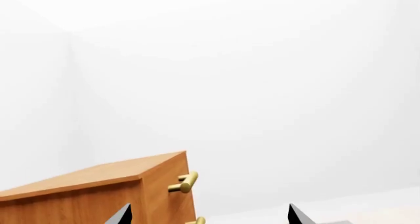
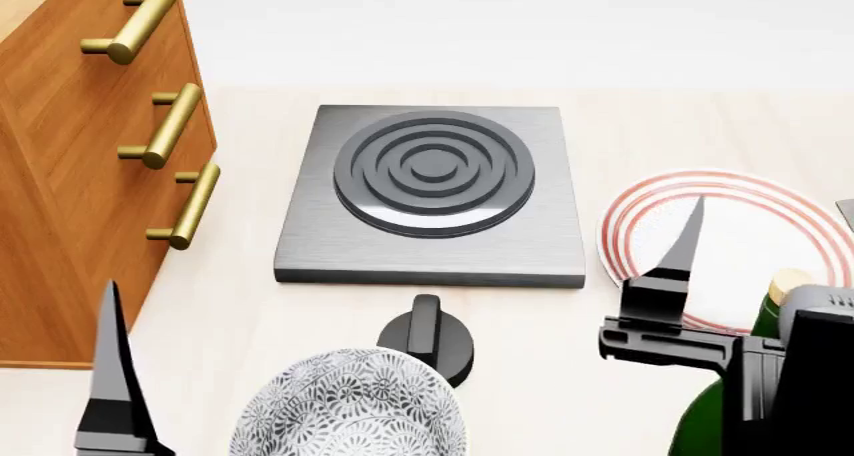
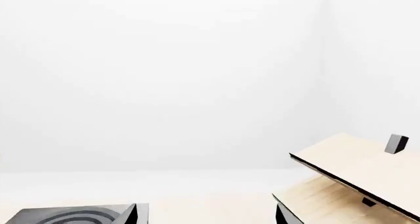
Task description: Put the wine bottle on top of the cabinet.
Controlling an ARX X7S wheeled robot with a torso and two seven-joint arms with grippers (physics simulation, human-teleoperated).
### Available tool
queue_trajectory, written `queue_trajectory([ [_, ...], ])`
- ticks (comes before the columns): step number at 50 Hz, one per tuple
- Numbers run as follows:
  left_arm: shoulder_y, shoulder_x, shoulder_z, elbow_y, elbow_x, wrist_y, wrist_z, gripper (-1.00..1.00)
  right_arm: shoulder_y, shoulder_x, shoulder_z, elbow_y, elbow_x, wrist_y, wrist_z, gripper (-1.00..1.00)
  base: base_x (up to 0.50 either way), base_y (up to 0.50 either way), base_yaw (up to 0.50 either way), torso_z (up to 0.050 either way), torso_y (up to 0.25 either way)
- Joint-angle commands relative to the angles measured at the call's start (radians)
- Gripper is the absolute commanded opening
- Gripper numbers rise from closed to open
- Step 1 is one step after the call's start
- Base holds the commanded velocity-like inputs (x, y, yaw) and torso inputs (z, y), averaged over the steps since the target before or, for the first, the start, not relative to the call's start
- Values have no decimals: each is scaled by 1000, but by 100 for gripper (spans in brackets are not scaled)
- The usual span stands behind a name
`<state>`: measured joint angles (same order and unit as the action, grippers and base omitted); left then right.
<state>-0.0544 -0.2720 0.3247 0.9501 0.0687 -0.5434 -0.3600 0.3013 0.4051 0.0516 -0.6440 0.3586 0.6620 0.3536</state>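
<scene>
Nearest the head camera, at about 5 o'clock, the right gripper [image 2: 747, 306] rises as matte black blocks with one pointed finger [image 2: 681, 246] showing; its mate is hidden, though the right wrist view shows two dark tips [image 3: 131, 215] set well apart with nothing between them. Just behind it, touching or not I cannot tell, stands the wine bottle [image 2: 707, 421]: glossy dark green glass with a tan cork [image 2: 787, 284], on the pale tabletop [image 2: 641, 126]. At 7 o'clock a single tapered blade of the left gripper [image 2: 114, 376] shows; the left wrist view adds both tips [image 1: 121, 216], spread wide and empty.

Outward, a grey-patterned bowl [image 2: 350, 404] sits at 6 o'clock beside a black knobbed disc [image 2: 427, 341]. A brushed-metal square plate with raised concentric rings [image 2: 433, 191] lies at centre, and a white dish with red rim lines [image 2: 747, 226] at 3 o'clock. The cabinet [image 2: 74, 176], reddish grained wood with brass bar handles [image 2: 174, 126], fills 9 o'clock; the left wrist view shows more of its flat top [image 1: 98, 175]. Only the right wrist view shows a slanted light-wood rack [image 3: 354, 170].
</scene>
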Motion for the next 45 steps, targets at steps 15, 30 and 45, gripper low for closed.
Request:
queue_trajectory([
  [15,7,8,-27,20,-29,32,35,100,2,-40,9,240,-53,-124,-32,100,0,0,0,0,0],
  [30,7,2,-21,17,-32,33,27,100,-51,-46,42,242,-40,-155,-24,100,0,0,0,0,0],
  [45,3,-2,-15,11,-36,36,20,100,-57,-46,40,244,-37,-164,-21,100,0,0,0,0,0],
])
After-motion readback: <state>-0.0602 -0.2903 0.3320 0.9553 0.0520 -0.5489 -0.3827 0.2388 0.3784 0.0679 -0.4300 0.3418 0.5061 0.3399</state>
